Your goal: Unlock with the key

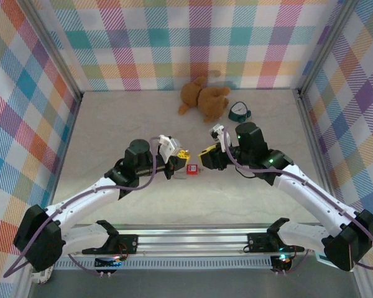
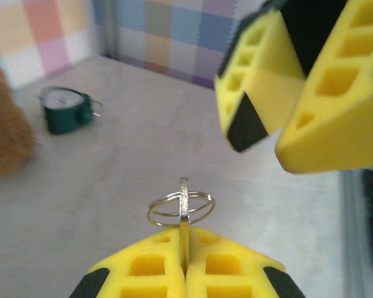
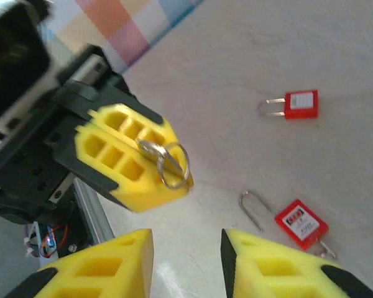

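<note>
- Above mid-counter [image 1: 112, 124], the left gripper [image 2: 185, 249] is clamped on the key [image 2: 184, 192]. It pinches the thin shaft, so the rounded head and a loose wire ring [image 3: 172, 162] stand clear of the tips.
- The right gripper [image 3: 188, 251] has its jaws parted with nothing between them. In the overhead view it sits at 3 o'clock of the key, near but not touching.
- In the right wrist view, a red padlock [image 3: 300, 220] lies flat on the counter at 4 o'clock of the key. A second padlock [image 3: 301, 103] lies at 2 o'clock.
- Handling, as judged: the key is light, stiff and smooth, so it is apt to pivot or slip. It is best gripped flat across the head, leaving the shaft free. The ring may snag.
</note>
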`<state>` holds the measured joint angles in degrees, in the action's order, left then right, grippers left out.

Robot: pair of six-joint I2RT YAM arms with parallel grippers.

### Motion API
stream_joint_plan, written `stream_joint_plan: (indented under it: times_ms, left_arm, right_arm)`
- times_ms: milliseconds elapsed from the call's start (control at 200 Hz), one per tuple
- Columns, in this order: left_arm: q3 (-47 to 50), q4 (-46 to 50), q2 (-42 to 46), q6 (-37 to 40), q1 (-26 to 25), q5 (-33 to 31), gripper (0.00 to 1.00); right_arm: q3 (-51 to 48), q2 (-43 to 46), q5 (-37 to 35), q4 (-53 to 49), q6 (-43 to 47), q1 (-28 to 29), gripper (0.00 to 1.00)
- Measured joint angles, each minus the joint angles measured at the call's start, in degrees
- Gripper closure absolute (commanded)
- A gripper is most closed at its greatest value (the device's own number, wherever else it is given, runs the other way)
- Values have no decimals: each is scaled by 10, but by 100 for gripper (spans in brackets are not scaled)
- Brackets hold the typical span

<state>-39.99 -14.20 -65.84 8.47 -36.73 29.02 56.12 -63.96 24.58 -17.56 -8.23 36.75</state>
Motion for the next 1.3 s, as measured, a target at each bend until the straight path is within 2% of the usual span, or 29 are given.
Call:
stream_joint_plan:
  times_ms: [155,320,560,1105,1300]
  left_arm:
    - [-56,74,-57,-25,22,103,100]
    - [-83,124,-82,-32,23,162,100]
    - [-87,154,-82,-33,25,184,100]
    - [-87,183,-82,-33,28,186,100]
    - [-88,184,-77,-31,28,219,100]
  right_arm:
    - [1,-13,61,36,17,-5,65]
    - [2,-49,86,47,30,-4,66]
    - [2,-61,101,47,33,-4,72]
    - [3,-80,115,51,41,-8,67]
    - [3,-80,80,43,51,-28,66]
